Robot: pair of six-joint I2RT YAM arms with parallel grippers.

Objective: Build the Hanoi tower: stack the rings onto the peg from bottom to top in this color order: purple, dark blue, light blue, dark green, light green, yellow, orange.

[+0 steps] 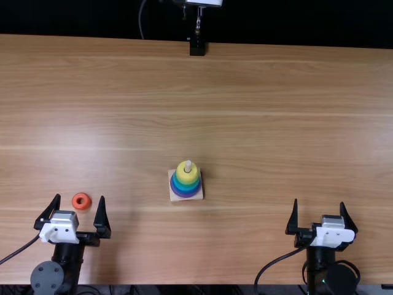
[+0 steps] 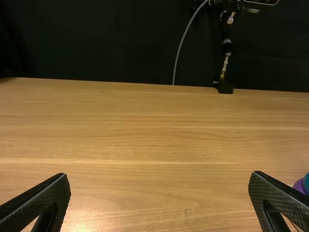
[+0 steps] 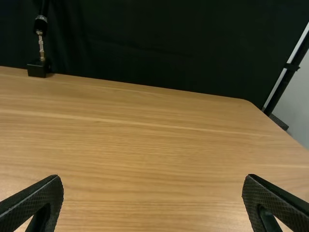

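In the top view, the square wooden base [image 1: 174, 196] carries a peg [image 1: 188, 165] with stacked rings: purple lowest, blue and green-toned ones above, and the yellow ring [image 1: 186, 174] uppermost. The orange ring [image 1: 81, 201] lies flat on the table at the left, between and just beyond the fingertips of my left gripper [image 1: 80, 200], which is open. Far to the right of the base, my right gripper [image 1: 319, 204] is open with nothing between its fingers. In the left wrist view, the left gripper [image 2: 159, 176] has the purple ring [image 2: 300, 185] beside one finger. The right gripper [image 3: 150, 179] spans bare table in the right wrist view.
A black clamp mount [image 1: 197, 48] stands at the table's far edge. Dark cables run beside both arms near the close edge of the table [image 1: 276, 123].
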